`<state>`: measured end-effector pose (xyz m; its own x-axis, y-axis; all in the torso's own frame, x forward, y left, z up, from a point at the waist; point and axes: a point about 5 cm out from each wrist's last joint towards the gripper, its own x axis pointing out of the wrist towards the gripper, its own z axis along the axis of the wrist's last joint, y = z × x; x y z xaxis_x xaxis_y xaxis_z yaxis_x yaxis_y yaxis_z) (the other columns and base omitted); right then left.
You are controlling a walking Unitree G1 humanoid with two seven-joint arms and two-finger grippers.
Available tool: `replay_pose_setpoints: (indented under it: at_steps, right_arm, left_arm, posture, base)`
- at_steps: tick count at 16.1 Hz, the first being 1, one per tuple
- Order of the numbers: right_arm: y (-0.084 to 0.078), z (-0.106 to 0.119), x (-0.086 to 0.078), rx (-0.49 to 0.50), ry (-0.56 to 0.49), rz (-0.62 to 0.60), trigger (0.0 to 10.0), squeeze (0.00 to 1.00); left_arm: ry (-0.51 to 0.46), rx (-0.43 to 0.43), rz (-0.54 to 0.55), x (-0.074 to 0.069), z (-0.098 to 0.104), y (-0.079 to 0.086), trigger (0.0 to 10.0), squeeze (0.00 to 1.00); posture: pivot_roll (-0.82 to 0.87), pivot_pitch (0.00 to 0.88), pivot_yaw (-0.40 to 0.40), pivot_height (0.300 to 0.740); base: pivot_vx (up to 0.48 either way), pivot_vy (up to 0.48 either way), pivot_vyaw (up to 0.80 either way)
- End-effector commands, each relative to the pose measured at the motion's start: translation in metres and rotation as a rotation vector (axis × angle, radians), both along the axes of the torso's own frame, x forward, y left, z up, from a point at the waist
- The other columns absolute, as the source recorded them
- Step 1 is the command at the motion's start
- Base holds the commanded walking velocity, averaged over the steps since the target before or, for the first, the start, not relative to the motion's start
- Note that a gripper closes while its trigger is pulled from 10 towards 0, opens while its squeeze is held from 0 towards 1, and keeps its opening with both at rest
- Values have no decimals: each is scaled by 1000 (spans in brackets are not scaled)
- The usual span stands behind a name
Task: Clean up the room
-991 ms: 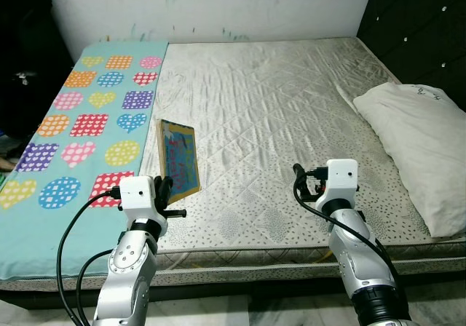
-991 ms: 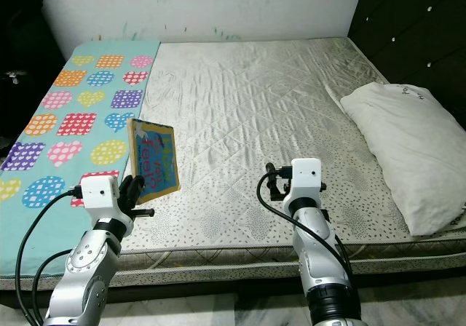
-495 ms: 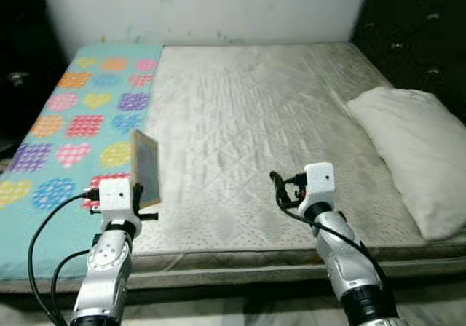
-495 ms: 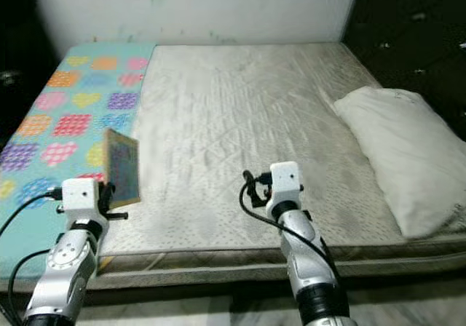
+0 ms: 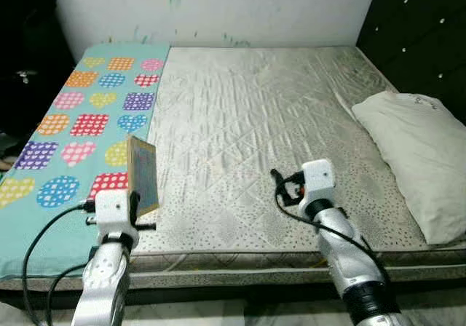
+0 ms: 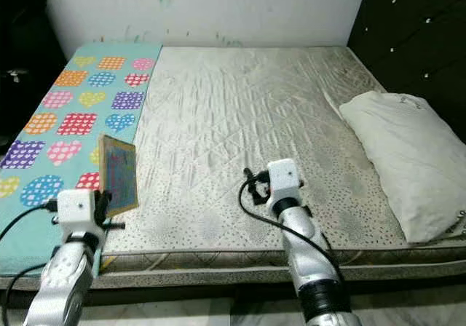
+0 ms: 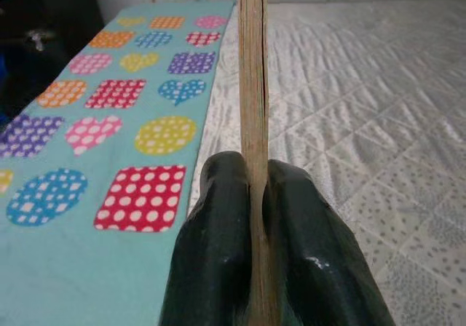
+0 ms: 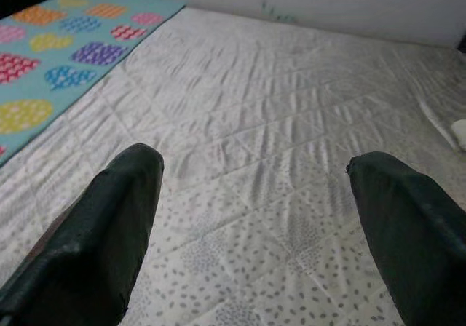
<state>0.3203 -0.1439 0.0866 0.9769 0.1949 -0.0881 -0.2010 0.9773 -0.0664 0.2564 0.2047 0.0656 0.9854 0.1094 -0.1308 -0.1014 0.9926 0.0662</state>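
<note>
A thin picture book (image 5: 143,175) stands upright, edge-on, above the near left part of the bed (image 5: 255,100). My left gripper (image 5: 132,204) is shut on the book's lower edge. The left wrist view has both black fingers (image 7: 218,217) pressed against the book's two covers. The book hangs over the seam between the teal heart-patterned mat (image 5: 87,115) and the bare mattress. My right gripper (image 5: 281,185) hovers well above the near middle of the mattress, open, with nothing between its fingers (image 8: 124,195).
A white pillow (image 5: 416,158) lies along the bed's right side. A dark tufted headboard (image 5: 422,28) rises on the right and a white wall (image 5: 218,6) runs behind. The mattress's front edge (image 5: 240,257) is just before me, with dark clutter (image 5: 22,71) at far left.
The book has turned from a slanted face-on pose to upright and edge-on, and moved left with my left gripper. The right gripper has shifted slightly left. The camera also shifted.
</note>
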Motion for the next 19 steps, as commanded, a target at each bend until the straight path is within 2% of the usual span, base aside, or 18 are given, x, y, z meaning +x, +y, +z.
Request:
replay_pose_setpoints:
  at_steps: [1, 2, 4, 6, 8, 10, 13, 14, 15, 16, 17, 18, 19]
  right_arm:
    - [-13, 8, -3, 48, -41, -37, 10000, 0]
    - [-21, 10, -9, 98, -51, -30, 10000, 0]
    - [-30, 6, -16, -44, -55, -43, 10000, 0]
    - [-31, 8, -18, -68, -89, -32, 10000, 0]
    - [-33, 10, -18, -57, -77, -35, 10000, 0]
    - [-38, 8, -14, -8, -38, -85, 10000, 0]
    - [-28, 12, -12, -10, -60, -77, 10000, 0]
    - [-26, 12, -14, 1, -61, -68, 10000, 0]
    - [-25, 12, -16, -4, -59, -66, 10000, 0]
    - [-26, 11, -16, -11, -57, -68, 10000, 0]
    - [-27, 9, -18, -21, -50, -72, 10000, 0]
    - [-27, 8, -18, -20, -48, -71, 10000, 0]
    - [-27, 8, -17, -16, -44, -72, 10000, 0]
  left_arm:
    - [-90, 12, -43, -3, 18, 1, 10000, 0]
    - [-107, 30, -12, -9, 19, 9, 10000, 0]
    - [-105, 84, 22, -12, 18, 14, 10000, 0]
    - [-84, 39, -79, -14, 18, 5, 10000, 0]
    - [-76, 60, -167, -13, 25, -1, 10000, 0]
    - [-54, 67, -303, -14, 27, -16, 10000, 0]
    - [-70, 46, -279, -11, 29, -30, 10000, 0]
    - [-52, 70, -297, -10, 24, -37, 10000, 0]
    - [-58, 107, -362, -12, 23, -45, 10000, 0]
    - [-67, 112, -348, -11, 24, -44, 10000, 0]
    - [-54, -16, -213, -9, 24, -35, 10000, 0]
    - [-57, -36, -164, -9, 24, -32, 10000, 0]
    - [-59, -26, -175, -10, 23, -33, 10000, 0]
  posture:
    - [-85, 41, -2, 740]
    - [-92, 48, -1, 740]
    - [-98, 54, -4, 740]
    - [-98, 65, -16, 740]
    - [-81, 82, -28, 740]
    - [-65, 85, -39, 740]
    - [-91, 88, -22, 740]
    - [-97, 86, -18, 740]
    - [-102, 85, -13, 740]
    - [-105, 85, -12, 740]
    - [-101, 84, -13, 740]
    - [-95, 81, -20, 740]
    - [-93, 79, -21, 740]
  base:
    - [0, 0, 0]
    - [240, 0, 0]
    - [0, 0, 0]
    - [0, 0, 0]
    - [0, 0, 0]
    - [0, 0, 0]
    - [0, 0, 0]
    - [0, 0, 0]
    - [0, 0, 0]
    - [0, 0, 0]
    - [0, 0, 0]
    - [0, 0, 0]
    - [0, 0, 0]
